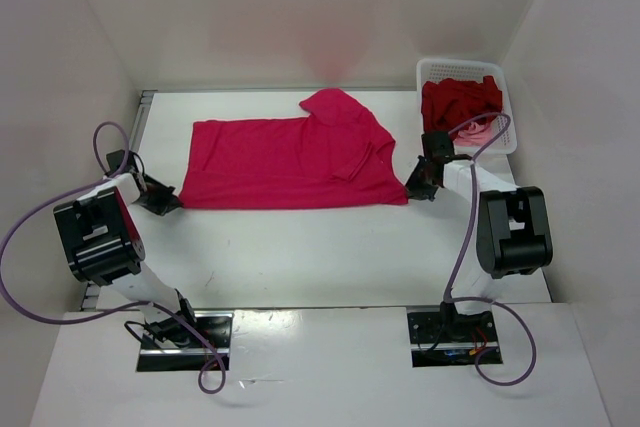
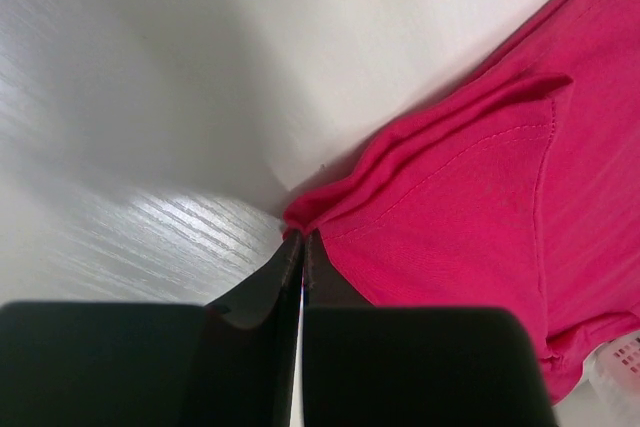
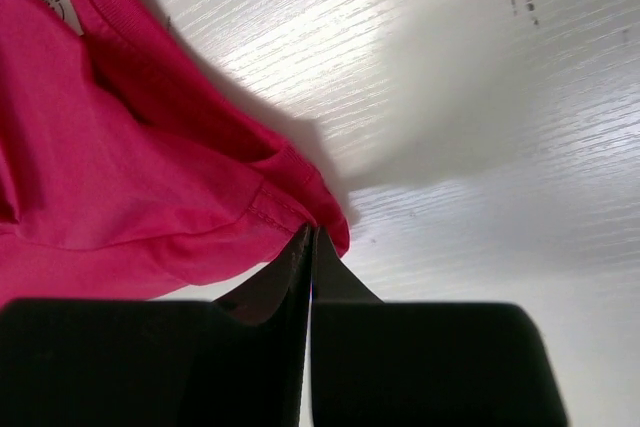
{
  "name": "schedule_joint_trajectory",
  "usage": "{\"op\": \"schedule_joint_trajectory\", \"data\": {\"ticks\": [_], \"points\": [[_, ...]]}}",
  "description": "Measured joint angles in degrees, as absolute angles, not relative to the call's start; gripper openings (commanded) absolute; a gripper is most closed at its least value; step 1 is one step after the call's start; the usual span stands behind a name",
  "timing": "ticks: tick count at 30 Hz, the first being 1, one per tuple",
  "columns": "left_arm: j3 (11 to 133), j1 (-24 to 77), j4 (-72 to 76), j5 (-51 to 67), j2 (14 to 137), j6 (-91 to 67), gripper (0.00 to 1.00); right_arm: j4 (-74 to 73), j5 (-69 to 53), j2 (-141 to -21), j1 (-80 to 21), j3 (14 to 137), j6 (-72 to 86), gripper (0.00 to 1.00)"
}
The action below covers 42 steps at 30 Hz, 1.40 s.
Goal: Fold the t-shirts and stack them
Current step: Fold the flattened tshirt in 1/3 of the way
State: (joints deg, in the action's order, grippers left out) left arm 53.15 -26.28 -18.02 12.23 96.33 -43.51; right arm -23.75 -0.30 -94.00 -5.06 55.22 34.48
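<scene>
The bright magenta-red t-shirt (image 1: 290,162) lies spread across the middle of the table, its near sleeve folded inward. My left gripper (image 1: 172,199) is shut on the shirt's near left corner (image 2: 300,219). My right gripper (image 1: 413,187) is shut on its near right corner (image 3: 325,222). Both corners sit low at the table. The dark crimson t-shirt (image 1: 458,100) and the light pink t-shirt (image 1: 478,130) lie bunched in the basket.
The white mesh basket (image 1: 508,107) stands at the far right against the side wall. White walls close the table on the left, back and right. Bare table (image 1: 300,247) lies between the shirt and the arm bases.
</scene>
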Motion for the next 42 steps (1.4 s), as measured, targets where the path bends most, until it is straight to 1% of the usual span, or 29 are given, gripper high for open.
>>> {"op": "schedule_joint_trajectory", "data": {"ticks": [5,12,20,24,25,26,27,28,29,30,32,34,36,37,38,40,41,42], "points": [[53.25,-26.28,-19.27,12.21,96.03,-43.44,0.0,-24.27,0.3,-93.76,-4.84,55.94,33.28,0.0],[53.91,-26.28,-21.41,10.68,93.19,-42.3,0.0,-26.7,1.67,-90.45,-5.78,55.81,32.05,0.0],[55.42,-26.26,-23.77,10.2,92.4,-42.0,0.0,-29.71,2.94,-90.63,-4.93,55.53,32.08,0.0],[54.19,-26.26,-23.88,10.2,91.53,-41.65,0.0,-30.52,2.35,-90.98,-4.93,55.51,31.94,0.0],[53.65,-26.26,-24.05,10.0,91.5,-41.34,0.03,-30.7,2.02,-91.35,-4.89,55.46,31.81,0.02],[53.1,-26.26,-24.18,9.76,91.5,-40.8,0.2,-30.76,1.69,-91.74,-4.84,55.33,31.68,0.05],[52.73,-26.26,-24.53,9.54,91.5,-40.4,0.3,-30.79,1.5,-92.16,-4.82,55.05,31.57,0.11],[52.49,-26.26,-24.91,9.26,91.5,-40.18,0.39,-30.94,1.34,-92.44,-4.8,54.72,31.51,0.3],[52.42,-26.33,-25.1,9.19,91.53,-39.99,0.46,-31.38,1.32,-92.71,-4.71,54.43,31.44,0.37],[52.42,-26.5,-25.15,9.13,91.5,-39.83,0.54,-31.83,1.32,-92.79,-4.62,54.35,31.31,0.41],[52.45,-26.74,-25.26,9.39,91.2,-39.42,0.58,-32.77,1.34,-92.75,-4.47,54.78,30.63,0.46],[52.53,-26.92,-25.8,9.63,89.93,-39.27,0.58,-34.13,1.32,-92.6,-4.49,56.42,30.22,0.49],[53.25,-26.57,-26.65,9.67,87.77,-39.29,0.49,-35.22,1.67,-91.61,-5.43,59.33,30.11,0.48],[53.8,-26.0,-26.87,9.45,86.43,-39.29,0.44,-35.29,1.78,-90.78,-6.24,60.69,30.13,0.4],[54.37,-25.02,-26.81,9.28,85.12,-39.4,0.31,-35.2,1.91,-89.84,-7.66,62.0,30.13,0.19],[54.78,-21.41,-25.58,8.93,82.17,-39.46,0.2,-34.15,1.3,-88.23,-11.68,63.9,30.65,0.0],[54.78,-19.25,-25.04,8.62,81.1,-39.81,0.12,-33.15,0.49,-87.96,-13.89,64.27,31.09,0.0],[54.78,-16.25,-24.36,8.51,80.42,-40.1,0.1,-32.12,-0.47,-88.18,-16.05,64.45,31.7,0.0]]}}
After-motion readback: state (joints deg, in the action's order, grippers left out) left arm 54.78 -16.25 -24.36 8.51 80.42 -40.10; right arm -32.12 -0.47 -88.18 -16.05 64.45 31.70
